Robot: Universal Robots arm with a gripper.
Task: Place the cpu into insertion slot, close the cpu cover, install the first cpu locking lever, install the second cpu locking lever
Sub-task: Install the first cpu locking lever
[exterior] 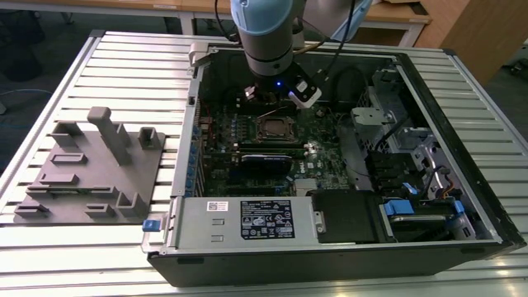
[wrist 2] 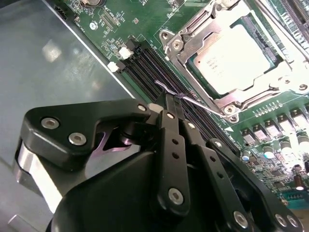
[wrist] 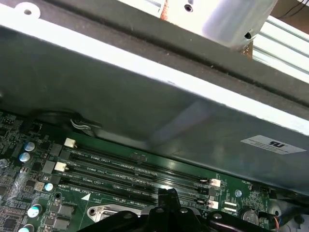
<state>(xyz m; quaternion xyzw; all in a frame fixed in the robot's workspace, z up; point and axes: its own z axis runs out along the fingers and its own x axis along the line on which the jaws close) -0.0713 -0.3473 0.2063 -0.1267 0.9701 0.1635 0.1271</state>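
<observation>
The gripper [wrist 2: 171, 99] hides much of the motherboard [wrist 2: 145, 21] in the second wrist view, and one locking lever [wrist 2: 207, 107] vanishes where its closed fingertips pinch it. In the first wrist view the picture's edge cuts off the insertion slot [wrist: 107, 211].

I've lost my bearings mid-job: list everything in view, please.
table: one, slatted silver, under everything
fixture block: one, grey, exterior view's left of the case
computer case: one, black, open, on table
power supply: one, silver, inside case
motherboard: one, green, inside case
memory slots: a row, black, beside cpu
cpu: one, silver-grey, seated
cpu cover: one, silver, closed around cpu
locking levers: two, thin silver wires, beside cover
arm: one, grey-blue, above case
gripper: one, black, shut, tips at lever
</observation>
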